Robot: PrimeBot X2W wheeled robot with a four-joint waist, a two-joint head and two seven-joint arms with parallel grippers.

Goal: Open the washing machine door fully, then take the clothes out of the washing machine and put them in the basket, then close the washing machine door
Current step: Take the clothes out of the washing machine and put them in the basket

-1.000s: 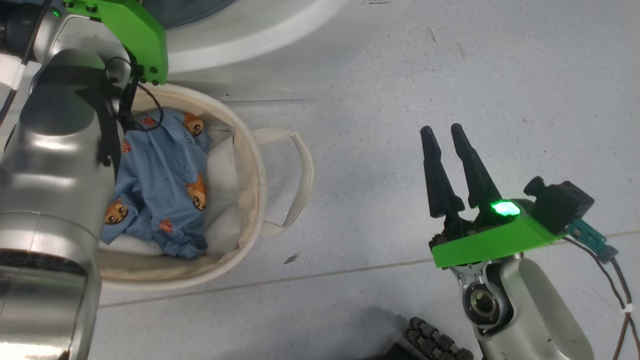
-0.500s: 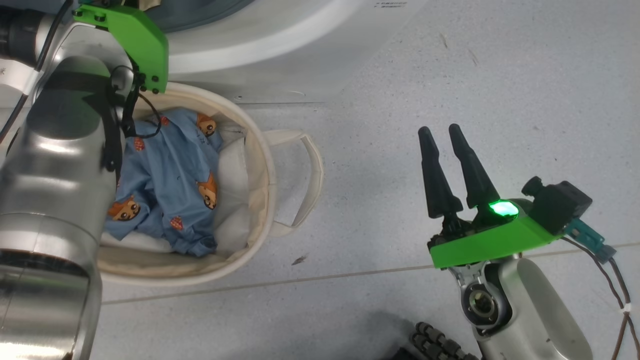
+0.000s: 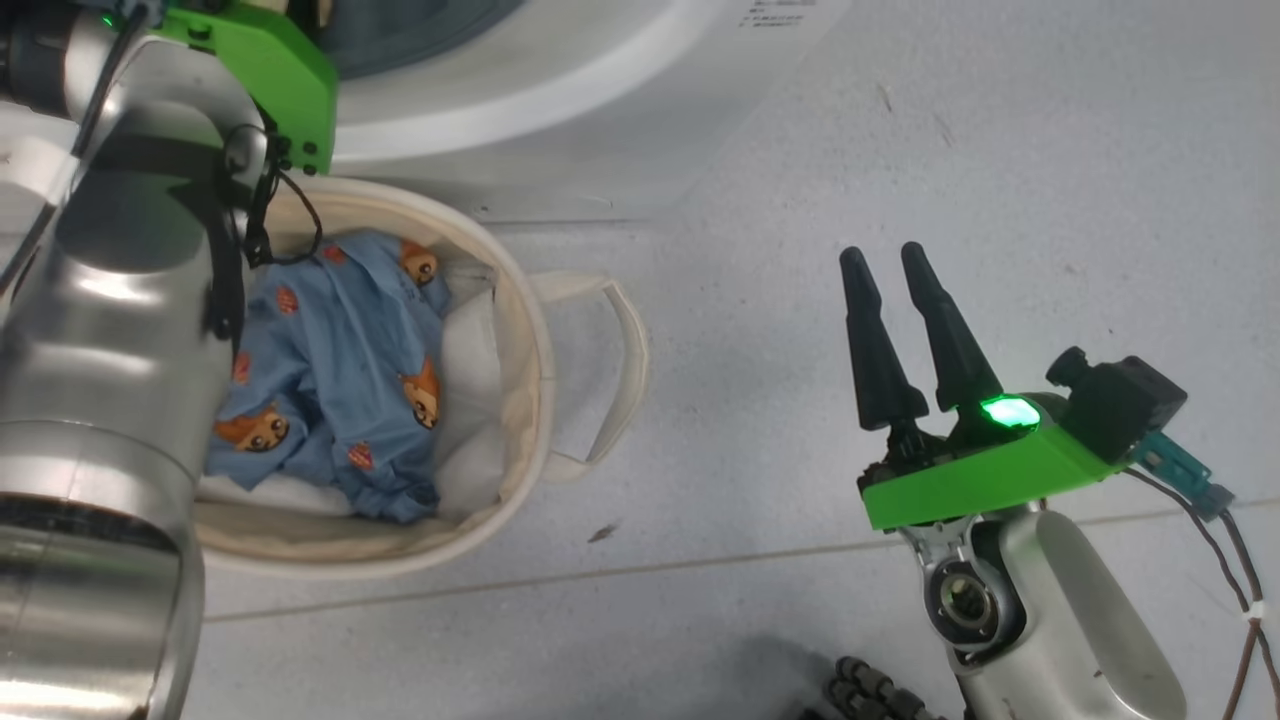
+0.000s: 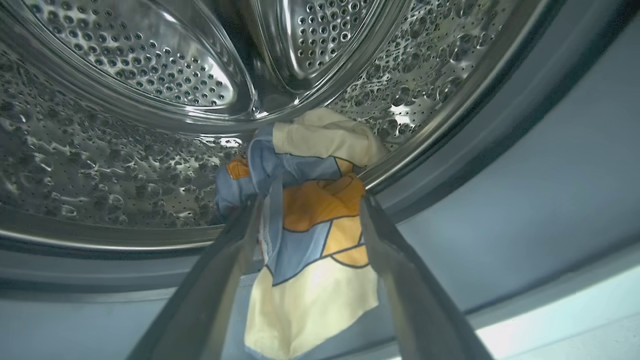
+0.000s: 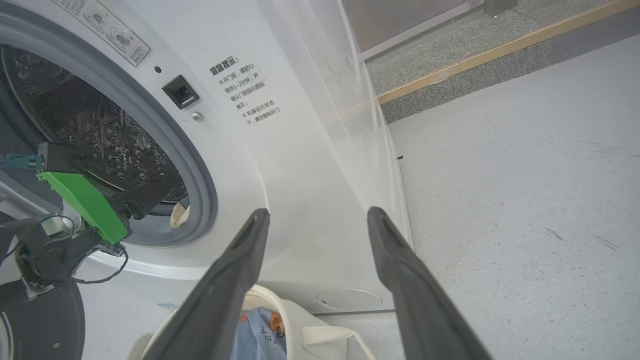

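The task looks past its midpoint. The mouth of the washing machine [image 5: 310, 175] is unblocked, so the opening step appears done, though I cannot pick out the door itself with certainty. One blue garment [image 3: 340, 370] lies crumpled in the basket [image 3: 532, 330] at the left of the head view. A patched garment [image 4: 310, 165] sits at the centre of the left wrist view, draped over the drum's front lip. The left gripper [image 4: 311, 200] reaches into the mouth with its fingers parted on either side of that cloth, flanking it, not pinching it. What is left is lifting this piece out, dropping it in the basket and closing the door. The steel lip and the grey seal [image 4: 475, 150] curve close around the fingers, so a withdrawal probably needs to come straight back. The right gripper [image 3: 881, 255] is spread wide and holds nothing. It hangs over bare floor [image 3: 800, 150] at the right, well apart from the basket.
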